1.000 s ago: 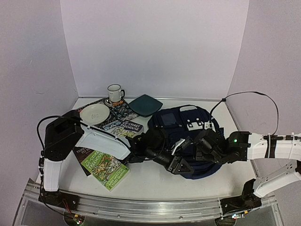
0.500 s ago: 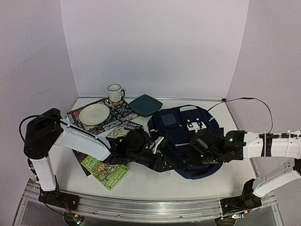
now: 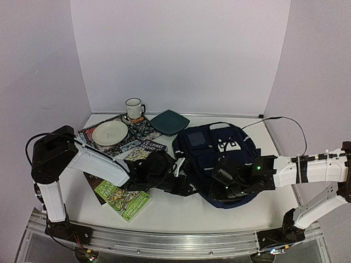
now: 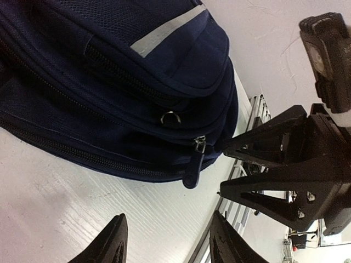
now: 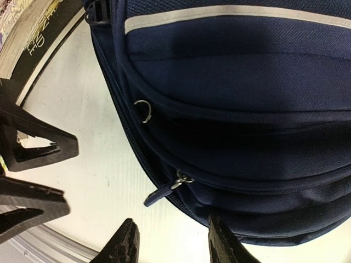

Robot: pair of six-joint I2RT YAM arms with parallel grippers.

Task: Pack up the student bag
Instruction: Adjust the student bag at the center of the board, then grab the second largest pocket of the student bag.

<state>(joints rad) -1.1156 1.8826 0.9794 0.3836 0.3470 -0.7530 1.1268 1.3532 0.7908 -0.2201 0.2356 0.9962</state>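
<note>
A white counter [image 3: 170, 211] is enclosed by pale lilac walls [image 3: 181, 55]. The navy student bag [image 3: 219, 156] is laid flat right of centre. The left hand [image 4: 167, 219] and right hand [image 5: 171, 222] are held spread and empty near its zipper pull [image 5: 159, 194].

**Materials and finishes on the table**

Large navy-blue backpack [image 5: 247, 71]: coarse woven cloth, matt, mesh-textured on the top panel. Thin pale stripe [image 5: 219, 12]: smoother, with a faint sheen. Small wire ring [image 5: 143, 111] and zip slider [image 5: 184, 178]: bright metal. White tabletop [image 5: 93, 164]: painted, slightly glossy, lightly streaked. Green paperback book [image 3: 123, 197]: glossy paper cover. Near-edge rail [image 3: 164, 241]: brushed metal.
</note>
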